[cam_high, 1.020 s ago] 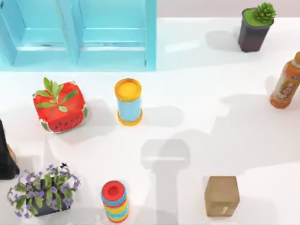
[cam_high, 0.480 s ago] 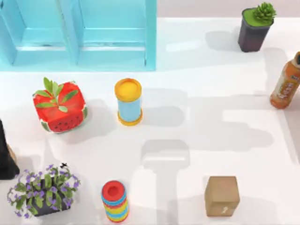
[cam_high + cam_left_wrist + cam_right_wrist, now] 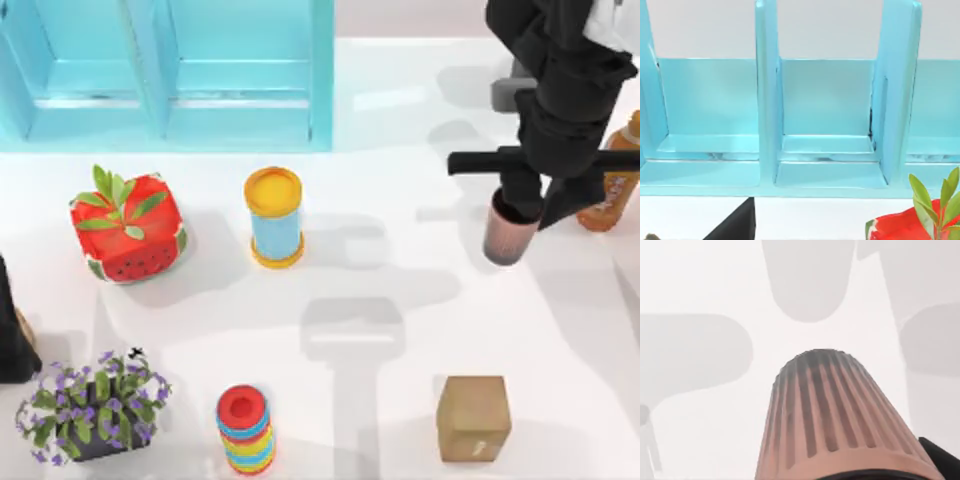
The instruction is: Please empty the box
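Across the white surface (image 3: 400, 300), soft grey shadows of the arms are cast. At its far left a turquoise compartmented box (image 3: 170, 75) is set, its bays seen bare in the left wrist view. At the far right, the right arm's gripper (image 3: 520, 205) is seen gripping a ribbed, pinkish cup (image 3: 506, 238) by its rim, the jaws clamped on it, the cup held above the surface well right of the box. The left arm is parked at the left edge; whether its jaws are parted cannot be told. A watermelon-patterned cube (image 3: 127, 228) with leaves, a purple-flowered plant (image 3: 92, 405), a brown cardboard cube (image 3: 473, 418), a blue-and-yellow can (image 3: 274, 217), an orange drink bottle (image 3: 622, 190) with an unreadable label, and a striped ring stack (image 3: 245, 428) are spread about.
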`<state>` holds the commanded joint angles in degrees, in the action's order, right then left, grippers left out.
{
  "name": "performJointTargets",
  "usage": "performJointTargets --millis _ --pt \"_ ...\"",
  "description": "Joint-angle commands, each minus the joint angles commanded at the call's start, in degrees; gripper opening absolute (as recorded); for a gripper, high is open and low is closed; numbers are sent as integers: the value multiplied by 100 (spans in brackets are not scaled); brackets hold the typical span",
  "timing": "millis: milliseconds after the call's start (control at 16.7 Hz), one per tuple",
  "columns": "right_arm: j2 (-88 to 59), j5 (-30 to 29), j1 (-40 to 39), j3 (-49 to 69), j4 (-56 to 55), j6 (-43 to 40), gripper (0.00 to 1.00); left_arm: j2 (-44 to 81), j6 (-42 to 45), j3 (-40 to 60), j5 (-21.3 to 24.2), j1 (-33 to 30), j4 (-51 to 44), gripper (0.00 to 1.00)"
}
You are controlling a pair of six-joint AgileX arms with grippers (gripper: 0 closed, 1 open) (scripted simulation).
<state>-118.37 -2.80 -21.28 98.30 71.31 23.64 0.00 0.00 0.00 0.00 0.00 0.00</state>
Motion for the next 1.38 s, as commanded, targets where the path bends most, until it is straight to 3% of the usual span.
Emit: performJointTargets --millis 1020,1380 --pt "-291 6 -130 -719 -991 144 0 0 0 0 0 0 0 100" --pt "-291 6 -130 -719 -991 144 45 0 0 0 0 0 0 100"
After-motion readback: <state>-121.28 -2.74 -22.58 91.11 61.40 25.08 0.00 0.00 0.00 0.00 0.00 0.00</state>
